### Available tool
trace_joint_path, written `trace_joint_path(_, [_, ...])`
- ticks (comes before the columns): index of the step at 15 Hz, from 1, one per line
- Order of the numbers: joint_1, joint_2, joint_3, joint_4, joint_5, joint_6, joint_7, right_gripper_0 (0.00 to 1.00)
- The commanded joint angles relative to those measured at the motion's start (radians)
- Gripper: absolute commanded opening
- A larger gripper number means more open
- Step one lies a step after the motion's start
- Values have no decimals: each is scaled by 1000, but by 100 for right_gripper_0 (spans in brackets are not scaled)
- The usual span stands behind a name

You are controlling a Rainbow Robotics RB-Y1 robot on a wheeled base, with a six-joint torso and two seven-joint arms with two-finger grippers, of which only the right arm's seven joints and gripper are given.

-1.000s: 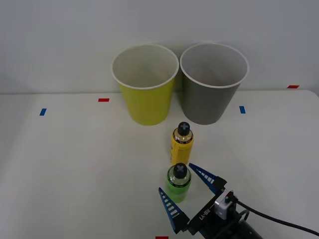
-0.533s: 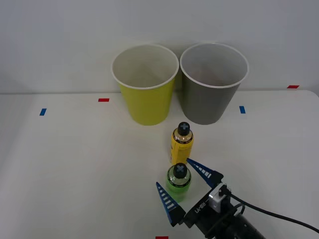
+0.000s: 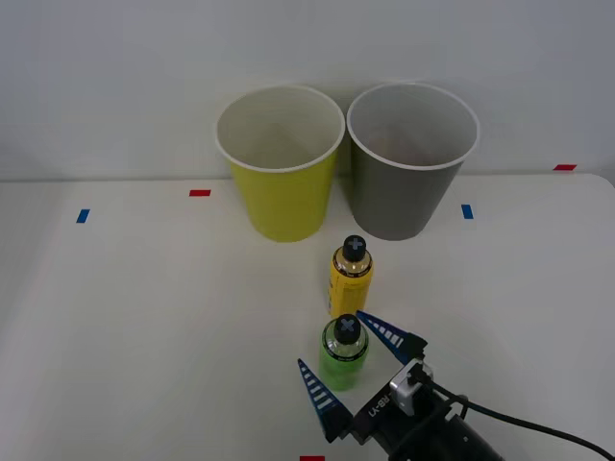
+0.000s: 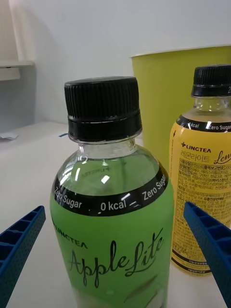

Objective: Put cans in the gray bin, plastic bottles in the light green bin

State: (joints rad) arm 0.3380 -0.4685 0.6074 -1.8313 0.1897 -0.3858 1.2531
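Front view: both bottles stand on the table (image 3: 144,317), neither binned. Right gripper (image 3: 357,369) is spread around the green bottle (image 3: 343,353), not yet pinching.

Right arm reaches in low from the near edge — right gripper (image 3: 356,369) spread wide, blue fingers (image 4: 19,250) apart.

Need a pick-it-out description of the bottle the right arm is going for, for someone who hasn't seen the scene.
Start at the gray bin and light green bin at the table's back. Two upright bottles stand in front, one behind the other. It is the nearer, green bottle, between the open right hand's blue fingers; its neighbour, the yellow bottle, stands nearer the bins.
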Motion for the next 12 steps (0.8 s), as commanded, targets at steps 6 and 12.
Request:
trace_joint_path(6, [-5,7,0,0,7,12,32,100])
trace_joint_path(12, [-22,42,5,0,11,67,32,0])
